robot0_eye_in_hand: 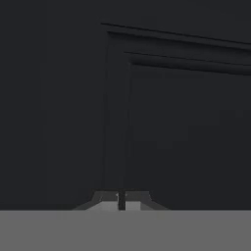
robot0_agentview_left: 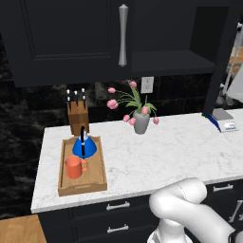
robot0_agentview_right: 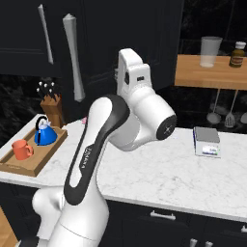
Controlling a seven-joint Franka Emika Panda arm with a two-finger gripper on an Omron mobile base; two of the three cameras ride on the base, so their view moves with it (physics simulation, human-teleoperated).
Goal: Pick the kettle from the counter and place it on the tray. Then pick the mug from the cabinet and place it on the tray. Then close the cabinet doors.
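Both jaws together, facing cabinet door (robot0_eye_in_hand: 186, 122)

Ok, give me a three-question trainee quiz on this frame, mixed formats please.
1. True or false: the mug sits on the tray.
2. Which stands just behind the tray on the counter? A) knife block B) flower vase C) scale
3. Fill in: in the hand view the claw faces a dark panelled ____.

Key: 1 true, beside the kettle. 2 A. 3 door; the claw's fingers are together.
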